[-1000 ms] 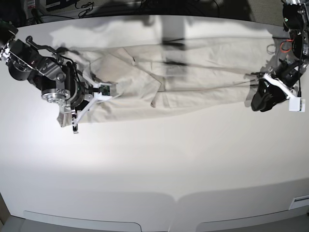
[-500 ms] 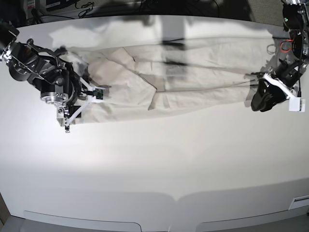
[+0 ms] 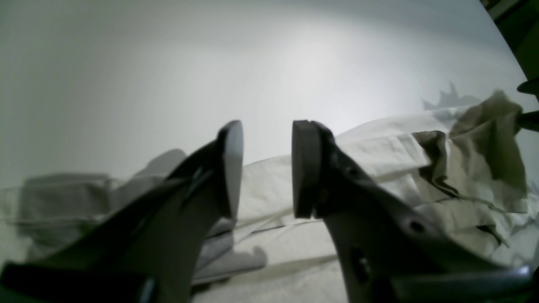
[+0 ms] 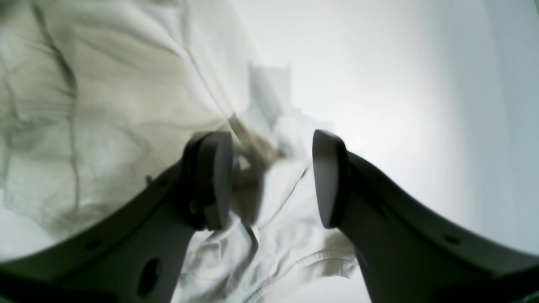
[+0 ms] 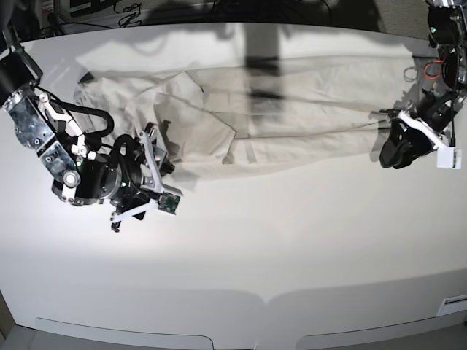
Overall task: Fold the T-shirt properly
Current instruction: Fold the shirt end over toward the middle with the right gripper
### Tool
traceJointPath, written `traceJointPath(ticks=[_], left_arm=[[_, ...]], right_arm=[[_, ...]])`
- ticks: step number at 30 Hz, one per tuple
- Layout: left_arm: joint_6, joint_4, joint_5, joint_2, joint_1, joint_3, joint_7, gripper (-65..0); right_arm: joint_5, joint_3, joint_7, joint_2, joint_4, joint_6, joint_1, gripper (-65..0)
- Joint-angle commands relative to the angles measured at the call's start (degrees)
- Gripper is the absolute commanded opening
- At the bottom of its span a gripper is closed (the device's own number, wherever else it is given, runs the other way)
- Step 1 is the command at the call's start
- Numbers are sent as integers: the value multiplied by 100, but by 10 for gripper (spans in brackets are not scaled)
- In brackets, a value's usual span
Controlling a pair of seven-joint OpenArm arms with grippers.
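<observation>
The off-white T-shirt (image 5: pixel 306 102) lies as a long band across the far part of the white table (image 5: pixel 255 255), with a folded flap near its left end. My right gripper (image 5: pixel 122 217) is open and empty at the shirt's left end, near its front edge. In the right wrist view its jaws (image 4: pixel 269 181) stand apart over blurred, wrinkled fabric (image 4: pixel 105 84). My left gripper (image 5: pixel 395 150) rests at the shirt's right end. In the left wrist view it (image 3: pixel 266 168) is open and empty, with the shirt (image 3: pixel 379 147) stretching away beyond it.
A red-and-black cable bundle (image 5: pixel 430 70) sits at the far right corner by the left arm. Dark equipment and cables (image 5: pixel 131 11) line the table's back edge. The table's front edge (image 5: pixel 263 302) runs along the bottom of the base view.
My right arm has swung from over the shirt's left end towards the table's front. The shirt's left end is still wrinkled. The left arm has not moved.
</observation>
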Motion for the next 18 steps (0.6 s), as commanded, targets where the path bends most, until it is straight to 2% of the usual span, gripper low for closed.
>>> traceJointPath(ticks=[1, 7, 11, 14, 18], left_arm=[[-60, 94, -103, -85, -61, -37, -127, -454], [-60, 94, -98, -98, -61, -37, -114, -454], [-60, 94, -98, -98, -61, -37, -116, -454], [-60, 94, -107, -98, -61, -37, -118, -454], [-60, 94, -105, -98, -61, -37, -111, -454]], right_arm=[[-7, 87, 0, 94, 72, -7, 114, -345], [-4, 90, -160, 190, 72, -13, 114, -345], [-15, 90, 118, 162, 37, -17, 96, -345], [-105, 87, 573, -66, -249, -20, 50, -345], [-452, 85, 940, -671, -1062, -17, 52, -345]])
